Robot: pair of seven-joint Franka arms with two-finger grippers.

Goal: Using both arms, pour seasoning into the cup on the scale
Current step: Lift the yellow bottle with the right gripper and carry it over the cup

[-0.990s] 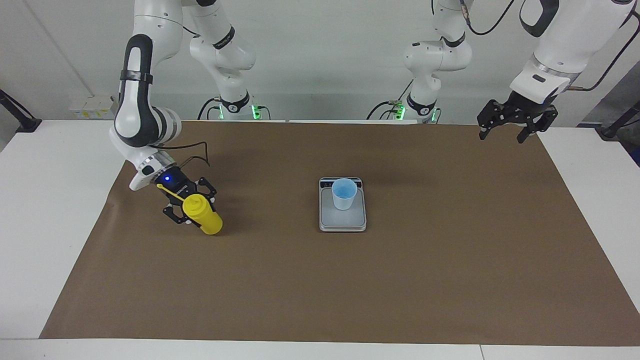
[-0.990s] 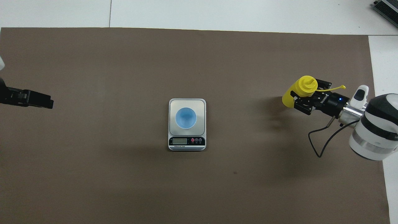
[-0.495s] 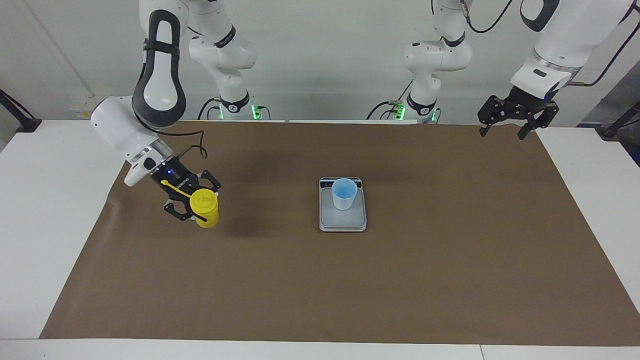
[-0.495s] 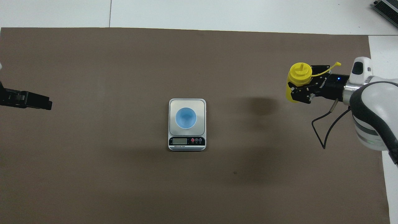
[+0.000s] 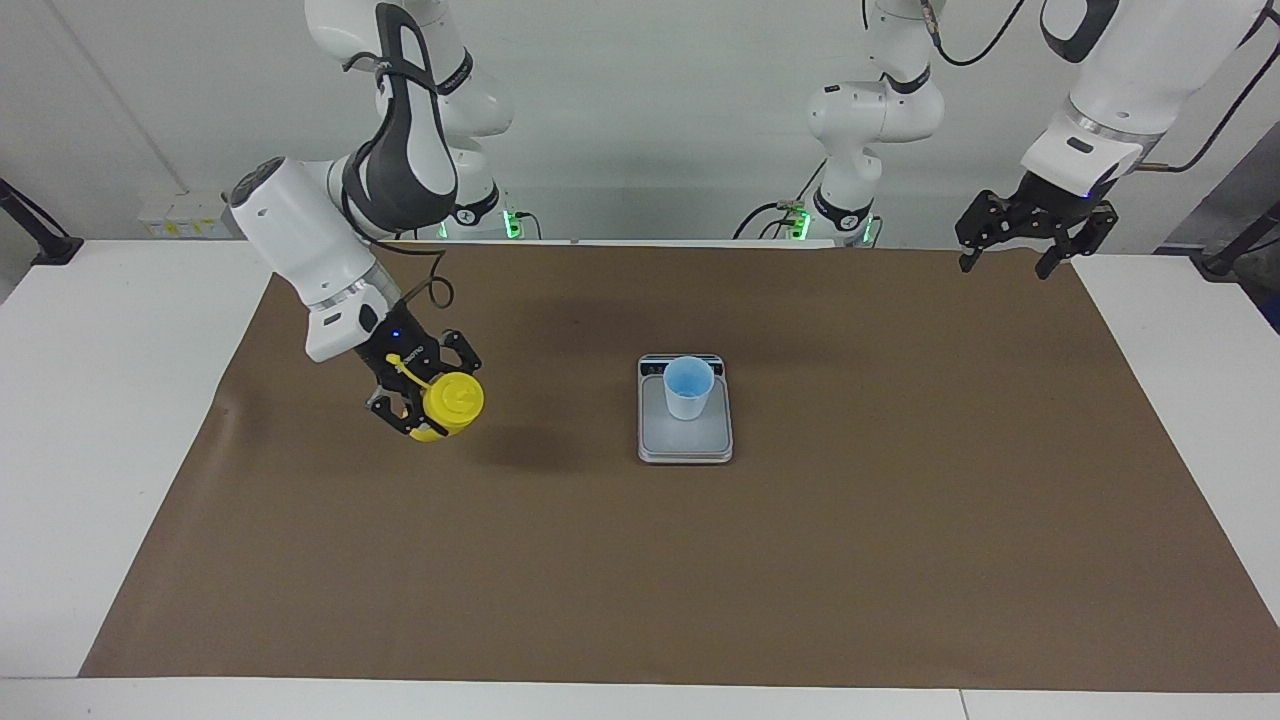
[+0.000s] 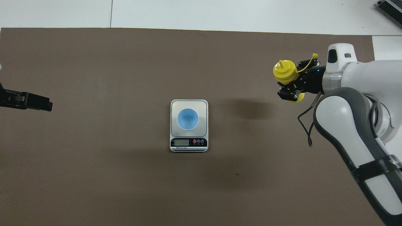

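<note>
The right gripper (image 5: 428,398) has its jaws shut on the seasoning bottle (image 5: 449,405), holding it lifted over the brown mat (image 5: 640,560) toward the right arm's end of the surface, well apart from the scale (image 5: 685,440) at the mat's middle. The cup (image 5: 688,387) stands upright on the scale's weighing plate, about at the middle, its open mouth up. The step in hand looks like the carry toward the cup. To do it well, the bottle should travel with its nozzle kept up and tip only once the nozzle is over the cup's mouth, and the gripper should stay high enough to clear the cup's rim so nothing knocks the cup or presses on the scale. The bottle's long axis is tipped well off upright: the facing view looks nearly straight onto its domed top, and the overhead view shows the nozzle (image 6: 282,64) pointing up and away from the robots, the cap strap (image 6: 309,59) trailing toward the wrist. The left gripper (image 5: 1012,245) waits with jaws open above the mat's corner at the left arm's end.
</note>
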